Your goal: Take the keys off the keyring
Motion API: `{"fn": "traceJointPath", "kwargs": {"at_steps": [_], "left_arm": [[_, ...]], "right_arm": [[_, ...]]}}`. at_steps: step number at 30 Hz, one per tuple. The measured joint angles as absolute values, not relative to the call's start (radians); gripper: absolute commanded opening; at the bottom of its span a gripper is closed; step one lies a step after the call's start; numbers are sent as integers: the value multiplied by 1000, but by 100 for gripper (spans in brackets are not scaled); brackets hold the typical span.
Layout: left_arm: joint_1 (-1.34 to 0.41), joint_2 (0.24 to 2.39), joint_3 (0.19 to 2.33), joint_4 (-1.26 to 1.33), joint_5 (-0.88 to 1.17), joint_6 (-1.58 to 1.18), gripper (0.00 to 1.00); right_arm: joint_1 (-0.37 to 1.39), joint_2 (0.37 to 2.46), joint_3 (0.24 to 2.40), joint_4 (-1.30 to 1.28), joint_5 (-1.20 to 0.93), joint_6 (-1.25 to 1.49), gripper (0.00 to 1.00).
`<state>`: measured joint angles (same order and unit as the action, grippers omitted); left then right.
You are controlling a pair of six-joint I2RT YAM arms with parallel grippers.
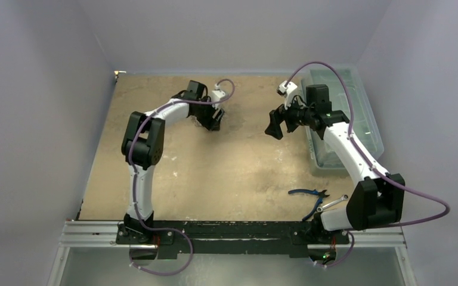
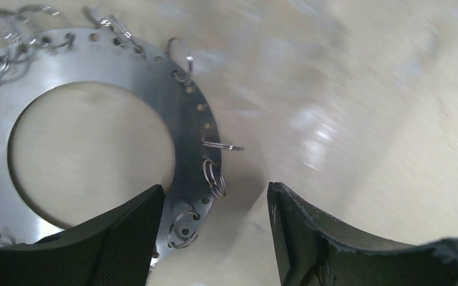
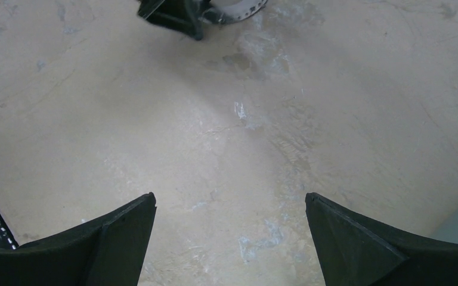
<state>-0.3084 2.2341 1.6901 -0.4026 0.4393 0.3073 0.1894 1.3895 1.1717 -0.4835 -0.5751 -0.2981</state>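
Left arm: elbow raised, forearm reaching toward far edge of desk (image 1: pixel 226 173), wrist tipped down. Left pincer (image 2: pixel 213 196) spread, nothing pinched; one finger (image 2: pixel 125 238) at inner edge of keyring (image 2: pixel 185 119) band, other over bare desk.

Keyring: flat on desk, near far edge, left of centre. Split rings (image 2: pixel 213 177) hang from rim holes; keys not resolvable in blur.

Right arm: extended toward far edge. Right pincer (image 3: pixel 229 199) spread, above bare desk, facing left pincer.

Clear box (image 1: pixel 358 113) along right edge. Pliers (image 1: pixel 309 192) and wrench (image 1: pixel 332 204) near right corner, beside right arm base.
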Motion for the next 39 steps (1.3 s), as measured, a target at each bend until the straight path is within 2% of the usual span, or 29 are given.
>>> {"fn": "traceJointPath", "kwargs": {"at_steps": [9,14,19,22,27,34,39], "left_arm": [[-527,1972,1333,-494,493,325,63],[-560,1912,1286,-609,517,355,64],[-548,1812,1283,-693,479,431,70],[-546,1705,1259,-686,435,479,73],[-546,1587,1183,-654,392,581,73],[-571,1581,1059,-577,390,723,68],[-608,1582,1011,-514,369,782,56]], "right_arm": [[189,1422,1149,-475,-580,-298,99],[189,1422,1147,-465,-593,-299,99],[189,1423,1136,-456,-603,-299,99],[189,1423,1127,-441,-620,-299,99],[189,1420,1051,-384,-623,-288,99],[189,1362,933,-297,-624,-280,99],[189,1331,925,-249,-646,-280,99]]}}
